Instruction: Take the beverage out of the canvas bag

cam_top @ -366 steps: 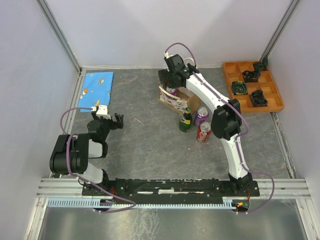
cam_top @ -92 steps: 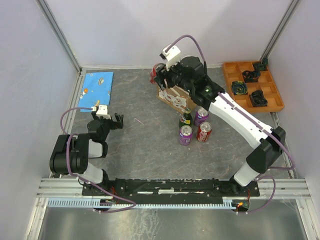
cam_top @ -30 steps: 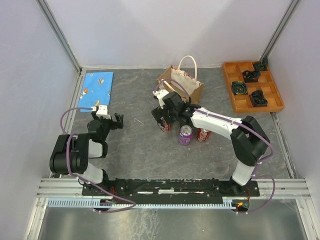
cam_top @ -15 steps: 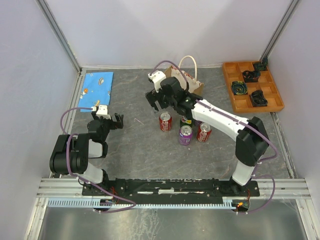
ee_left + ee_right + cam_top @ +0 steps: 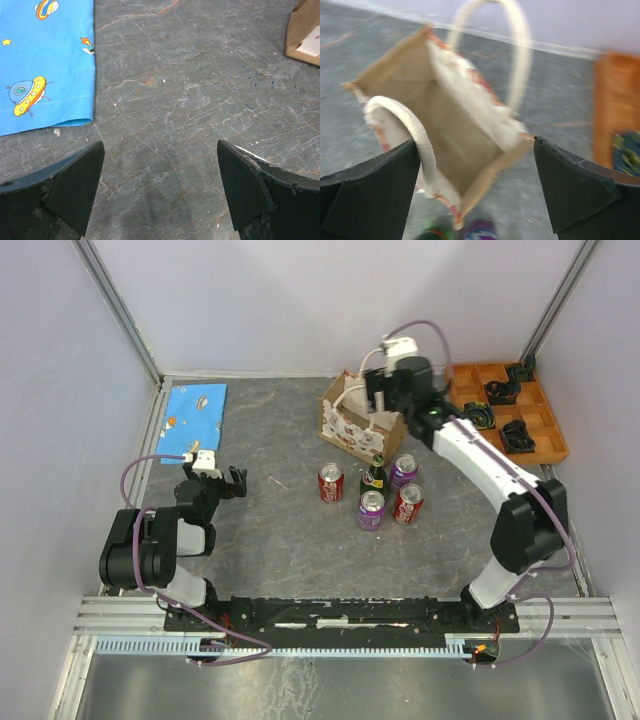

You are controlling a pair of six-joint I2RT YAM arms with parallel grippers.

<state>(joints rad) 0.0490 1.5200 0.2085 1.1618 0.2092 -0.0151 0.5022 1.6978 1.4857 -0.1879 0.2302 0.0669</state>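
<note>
Step in hand: you have the right arm stretched out over the canvas bag, wrist camera looking down into its mouth. I read this as the approach or check for a reach into the bag.
Right fingers: spread wide, one on each side of the bag's mouth in the wrist view, holding nothing.
Left fingers: also spread and bare, low over the tabletop near the blue cloth; the left arm is folded well apart from the bag.
Canvas bag position: far middle of the tabletop, mouth open upward, both white handles looped above it.
Beverages: five stand outside the bag, just in front of it: red can, green bottle, purple can, second purple can, second red can.
Bag interior: the wrist view is blurred; only brown lining shows and I make out no drink inside, so I cannot say for certain.
Progress (judgement): near the end, or done if the bag is bare.
Next move calls for: steady the wrist for a sharp look inside. If a drink is there, lower the fingers straight down between the handles.
Watch: the near handle is caught on one finger.
</note>
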